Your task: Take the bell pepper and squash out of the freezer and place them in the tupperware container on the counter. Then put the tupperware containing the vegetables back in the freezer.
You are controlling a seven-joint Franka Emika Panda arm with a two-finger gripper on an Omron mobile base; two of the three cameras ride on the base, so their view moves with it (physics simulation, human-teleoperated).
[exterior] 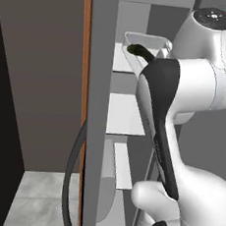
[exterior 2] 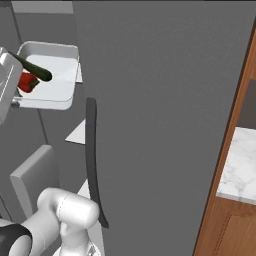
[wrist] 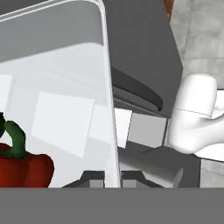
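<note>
Two vegetables lie in the tupperware container (exterior 2: 50, 90) in the right base view: the red bell pepper (exterior 2: 27, 82) and the dark squash (exterior 2: 35, 70) across it; the tray is held up at the freezer (exterior 2: 60, 150) shelves, beside the wide grey door (exterior 2: 165, 125), with the marble counter (exterior 2: 240, 165) far right; in the left base view the squash tip (exterior: 138, 50) shows in the tray (exterior: 142, 39) by the top shelf, above the white arm (exterior: 197, 84); in the hand view the gripper (wrist: 112, 180) is clamped on the tray's rim (wrist: 108, 87), its fingertips (wrist: 94, 179) closed either side, the pepper (wrist: 19, 168) inside at lower left.
</note>
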